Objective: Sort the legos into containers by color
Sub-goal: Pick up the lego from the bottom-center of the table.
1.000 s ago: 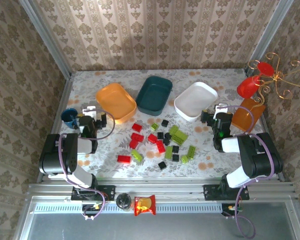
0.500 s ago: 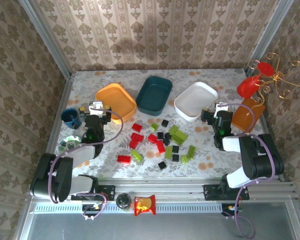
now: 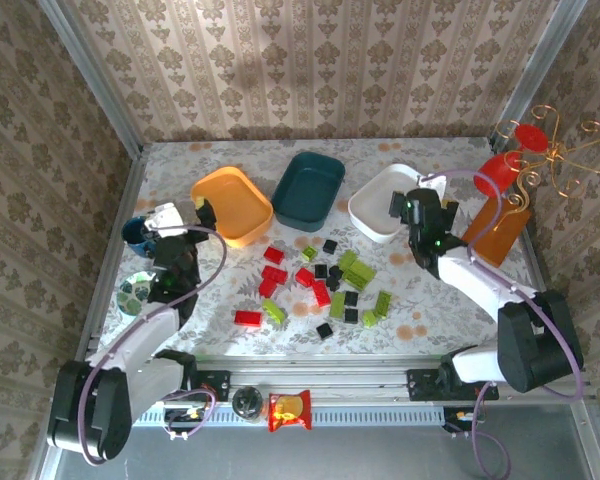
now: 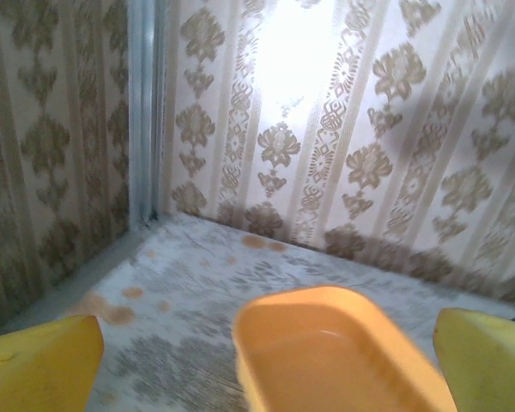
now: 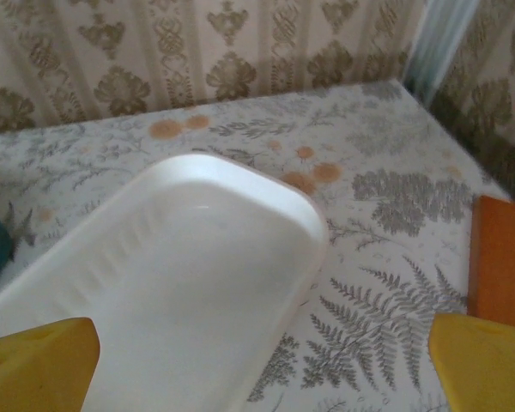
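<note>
Nothing sorted so far, I'd say: left hand (image 3: pixel 185 215) and right hand (image 3: pixel 420 205) gape empty, legos (image 3: pixel 320 285) strewn on the desk (image 3: pixel 410 300) between them, orange bin (image 3: pixel 230 200), teal bin (image 3: pixel 308 185) and white bin (image 3: pixel 380 205) bare just ahead.

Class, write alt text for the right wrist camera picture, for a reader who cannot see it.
An empty white bin lies on a fern-patterned table, just beyond the right gripper, whose yellow fingers stand wide apart at the bottom corners. An orange object sits at the right edge.

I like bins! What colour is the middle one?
Middle bin: dark teal, clearest in top view.
</note>
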You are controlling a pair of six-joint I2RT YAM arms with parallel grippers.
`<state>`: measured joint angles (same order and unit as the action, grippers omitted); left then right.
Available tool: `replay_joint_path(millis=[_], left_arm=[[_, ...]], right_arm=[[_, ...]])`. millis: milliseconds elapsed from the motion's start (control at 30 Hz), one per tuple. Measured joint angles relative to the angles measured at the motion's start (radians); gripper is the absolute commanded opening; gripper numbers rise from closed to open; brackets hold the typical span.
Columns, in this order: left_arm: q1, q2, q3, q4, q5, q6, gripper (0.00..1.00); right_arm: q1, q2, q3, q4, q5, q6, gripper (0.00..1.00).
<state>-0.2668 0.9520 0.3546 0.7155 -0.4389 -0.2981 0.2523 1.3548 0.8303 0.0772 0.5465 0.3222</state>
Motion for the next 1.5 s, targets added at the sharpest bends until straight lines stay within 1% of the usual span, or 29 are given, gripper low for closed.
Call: replay_joint_path(millis=[33,67,167,200,267,333,400,500,567,600,700,833,967,1067,1133,1267,1500], left_arm=[[0.02,-0.03,-0.001,-0.04,0.013,-0.068,1.0],[0.063,-0.065,0.003,-0.096,0.048,-0.14,1.0],[0.2,-0.116,0.052,-0.253,0.146,-0.274,1.0],[0.22,-0.117,0.064,-0.269,0.174,-0.297,1.0],[0.224,-0.121,0.063,-0.266,0.229,-0.34,1.0],[0.209,-0.121,0.048,-0.259,0.277,-0.388,1.0],[0.201,-0.12,0.047,-0.286,0.322,-0.423,1.0],[0.19,-0.108,0.088,-0.384,0.395,-0.433,1.0],[0.163,-0.092,0.137,-0.453,0.431,-0.428,0.98],[0.137,-0.085,0.162,-0.483,0.449,-0.422,0.95],[0.055,-0.084,0.203,-0.547,0.49,-0.394,0.9],[-0.037,-0.083,0.205,-0.631,0.541,-0.367,0.91],[-0.098,-0.084,0.188,-0.711,0.552,-0.355,0.91],[-0.117,-0.084,0.156,-0.749,0.558,-0.355,0.91],[-0.121,-0.086,0.131,-0.763,0.561,-0.356,0.91],[-0.128,-0.089,0.095,-0.777,0.567,-0.357,0.93],[-0.132,-0.089,0.09,-0.775,0.567,-0.361,0.94]], right_arm=[[-0.011,0.01,0.055,-0.081,-0.014,0.051,1.0],[-0.024,0.014,0.092,-0.133,-0.049,0.087,1.0],[-0.049,0.011,0.113,-0.184,-0.162,0.174,1.0],[-0.051,0.01,0.098,-0.185,-0.195,0.193,1.0],[-0.051,0.008,0.062,-0.203,-0.272,0.227,1.0],[-0.043,0.008,0.053,-0.255,-0.347,0.236,1.0],[-0.021,0.002,0.052,-0.277,-0.393,0.235,1.0],[0.019,-0.039,0.032,-0.294,-0.454,0.235,1.0],[0.046,-0.082,0.008,-0.309,-0.482,0.235,1.0],[0.061,-0.103,-0.004,-0.321,-0.494,0.235,1.0],[0.108,-0.146,-0.04,-0.357,-0.522,0.235,0.95],[0.185,-0.159,-0.086,-0.42,-0.548,0.235,0.89],[0.246,-0.159,-0.117,-0.492,-0.543,0.253,0.83],[0.267,-0.165,-0.138,-0.561,-0.517,0.298,0.77],[0.27,-0.181,-0.163,-0.603,-0.498,0.341,0.73],[0.278,-0.196,-0.205,-0.663,-0.472,0.429,0.69],[0.301,-0.137,-0.21,-0.656,-0.452,0.52,0.65]])
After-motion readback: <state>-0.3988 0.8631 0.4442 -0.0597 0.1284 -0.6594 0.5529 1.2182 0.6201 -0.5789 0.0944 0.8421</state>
